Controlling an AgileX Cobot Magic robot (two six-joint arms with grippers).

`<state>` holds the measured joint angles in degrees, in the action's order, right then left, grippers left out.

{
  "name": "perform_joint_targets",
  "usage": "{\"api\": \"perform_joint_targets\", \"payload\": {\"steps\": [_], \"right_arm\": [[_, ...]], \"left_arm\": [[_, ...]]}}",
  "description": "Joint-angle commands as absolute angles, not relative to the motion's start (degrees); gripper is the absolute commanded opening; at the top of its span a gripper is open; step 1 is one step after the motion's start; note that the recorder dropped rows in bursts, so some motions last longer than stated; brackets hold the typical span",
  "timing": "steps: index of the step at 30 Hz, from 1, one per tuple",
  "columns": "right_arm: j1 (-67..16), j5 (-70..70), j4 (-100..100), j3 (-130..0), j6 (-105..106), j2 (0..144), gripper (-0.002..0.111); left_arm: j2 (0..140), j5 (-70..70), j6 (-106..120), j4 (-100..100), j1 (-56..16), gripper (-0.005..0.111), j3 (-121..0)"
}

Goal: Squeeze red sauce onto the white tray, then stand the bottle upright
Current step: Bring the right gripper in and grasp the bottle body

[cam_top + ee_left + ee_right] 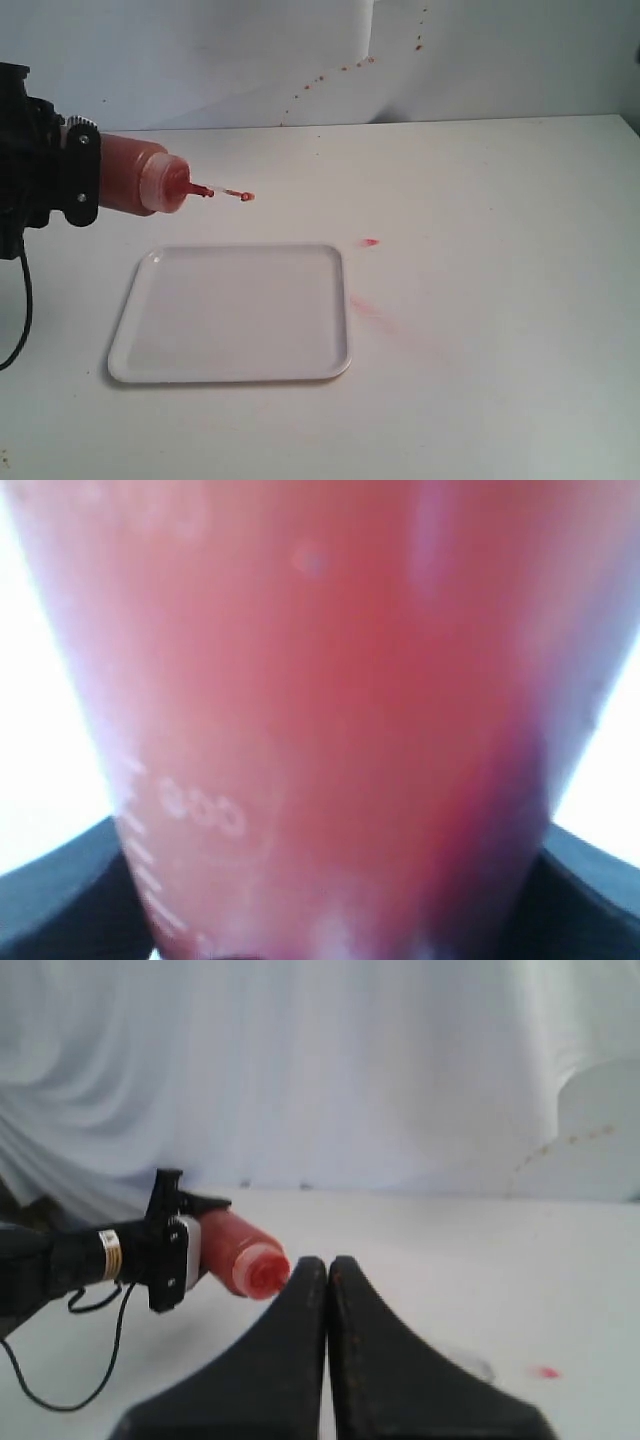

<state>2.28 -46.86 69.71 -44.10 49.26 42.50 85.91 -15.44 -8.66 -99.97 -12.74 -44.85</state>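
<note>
Pinches a translucent cylindrical plastic squeeze bottle (135, 175), tinted red by its contents, between the black left fingers (82, 178), clamped across the rear part of the body. Holds it in the air, lying almost level, with the domed cap and narrow nozzle aimed toward the right of the exterior view and dipping a little. Hangs it above the white counter (500, 320), near the far left corner of a flat glossy white rectangular plastic tray (230, 378) with rounded corners and a low raised rim, set flat on that counter.

Trails from the nozzle tip a thin strand of glossy dark red sauce (245, 196) ending in a small round drop, seen just past the tray's far rim. Whether over the tray or over the counter behind it, cannot tell.

On the counter right of the tray, one small red spot (371, 242); nearer the tray's right rim, a faint pale-pink smear (365, 305). Across the white backdrop (200, 60), a slanting line of small red dots (345, 68).

In the left wrist view, nearly the whole frame filled by the bottle's (330, 700) blurred red wall, with faint embossed markings and dark fingers (60, 900) at both lower corners pressed against it.

In the right wrist view, presses the black right fingers (318, 1290) together, tips touching with nothing between them, high over the counter, apart from the bottle (245, 1260) and facing its cap end.
</note>
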Motion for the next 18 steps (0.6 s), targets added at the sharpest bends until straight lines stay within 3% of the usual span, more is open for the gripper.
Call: {"api": "perform_joint_targets", "payload": {"steps": [1,9,18], "right_arm": [[0.6,-53.7,72.1,-49.8,55.0,58.1,0.0],[-8.0,-60.7,77.0,-57.4,74.1,80.5,0.0],[-12.1,-64.9,76.3,-66.1,83.6,95.7,0.004]], "left_arm": [[85.3,-19.7,-5.2,-99.9,-15.3,0.0,-45.6],[85.3,-24.1,2.1,-99.9,-20.6,0.0,-45.6],[85.3,-22.5,6.5,-99.9,-20.9,0.0,-45.5]]}}
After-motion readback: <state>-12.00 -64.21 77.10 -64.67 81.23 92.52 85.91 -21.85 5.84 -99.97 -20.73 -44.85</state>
